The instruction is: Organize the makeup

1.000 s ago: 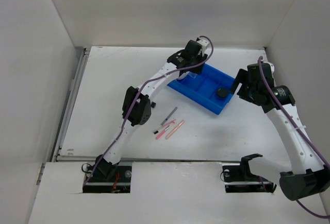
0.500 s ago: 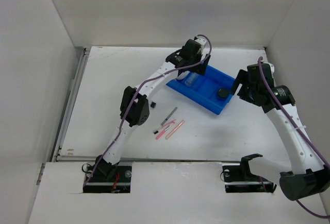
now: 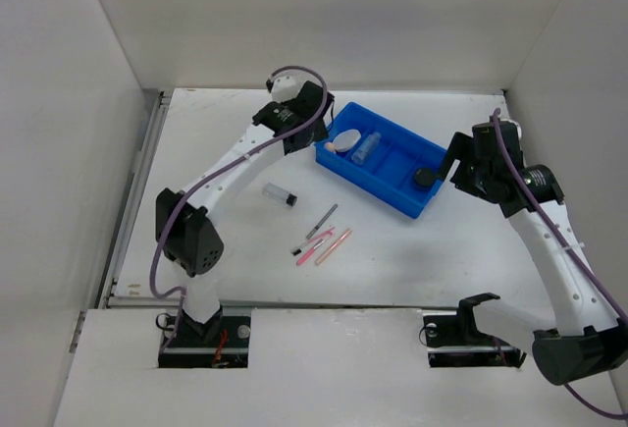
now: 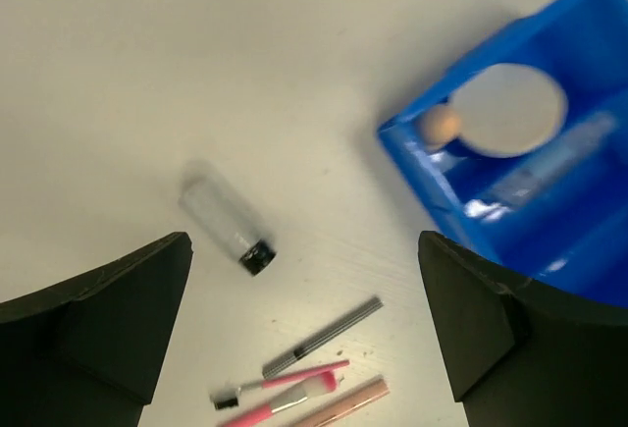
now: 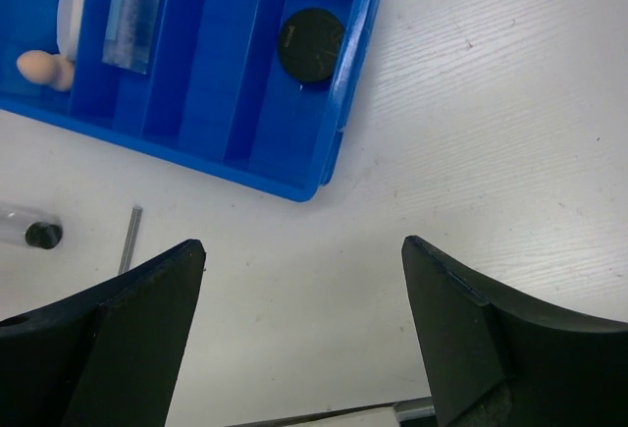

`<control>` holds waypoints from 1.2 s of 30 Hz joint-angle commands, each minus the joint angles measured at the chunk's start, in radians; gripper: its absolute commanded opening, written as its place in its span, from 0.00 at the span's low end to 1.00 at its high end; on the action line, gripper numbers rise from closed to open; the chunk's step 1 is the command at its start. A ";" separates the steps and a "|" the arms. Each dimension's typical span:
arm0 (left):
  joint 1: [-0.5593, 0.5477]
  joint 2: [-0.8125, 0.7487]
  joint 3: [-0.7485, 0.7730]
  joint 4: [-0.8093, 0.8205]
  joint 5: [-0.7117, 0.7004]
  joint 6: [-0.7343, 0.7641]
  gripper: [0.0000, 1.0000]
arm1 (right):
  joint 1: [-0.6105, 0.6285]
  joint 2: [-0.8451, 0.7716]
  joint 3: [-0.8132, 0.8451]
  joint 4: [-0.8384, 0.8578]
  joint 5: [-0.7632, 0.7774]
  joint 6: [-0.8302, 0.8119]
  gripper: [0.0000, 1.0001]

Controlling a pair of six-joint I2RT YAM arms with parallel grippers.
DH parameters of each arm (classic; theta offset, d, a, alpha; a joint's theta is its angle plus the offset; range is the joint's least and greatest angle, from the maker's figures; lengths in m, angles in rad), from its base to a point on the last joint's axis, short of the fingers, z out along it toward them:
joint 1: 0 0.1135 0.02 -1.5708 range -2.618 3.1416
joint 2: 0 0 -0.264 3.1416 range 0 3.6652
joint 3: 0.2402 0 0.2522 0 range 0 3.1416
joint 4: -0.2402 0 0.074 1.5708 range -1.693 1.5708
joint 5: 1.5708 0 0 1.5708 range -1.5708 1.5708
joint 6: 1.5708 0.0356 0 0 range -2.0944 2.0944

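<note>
The blue tray (image 3: pixel 363 186) holds a beige egg-shaped sponge (image 4: pixel 440 125) beside a white round pad (image 4: pixel 505 110), one clear vial (image 3: pixel 367 148) and the round black compact (image 3: pixel 422 177). A second clear vial (image 3: pixel 280 193) with a black cap lies on the table left of the tray. Nearer the front lie the thin dark brush (image 3: pixel 322 221) and the pink sticks (image 3: pixel 314 247). My left gripper (image 3: pixel 306 134) hovers open at the tray's left end, nothing between its fingers. My right gripper (image 3: pixel 453 170) hangs open and empty by the tray's right end, near the compact.
White walls close in the table at the back and both sides. A metal rail (image 3: pixel 137 191) runs along the left edge. The tray's blue wall (image 5: pixel 196 157) stands just ahead of the right gripper (image 5: pixel 302 245), over bare table.
My left gripper has opened wide and swung left off the tray, leaving a clear vial lying in it. The right arm has not moved.
</note>
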 commanded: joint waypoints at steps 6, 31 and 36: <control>0.144 0.039 -0.281 -0.115 0.198 -0.391 0.94 | -0.003 -0.051 0.012 0.041 -0.042 -0.010 0.88; 0.221 0.133 -0.504 0.249 0.368 -0.451 0.61 | -0.003 -0.089 0.003 0.001 -0.044 -0.019 0.88; 0.221 0.134 -0.470 0.188 0.306 -0.356 0.35 | -0.003 -0.089 0.003 0.001 -0.035 -0.019 0.88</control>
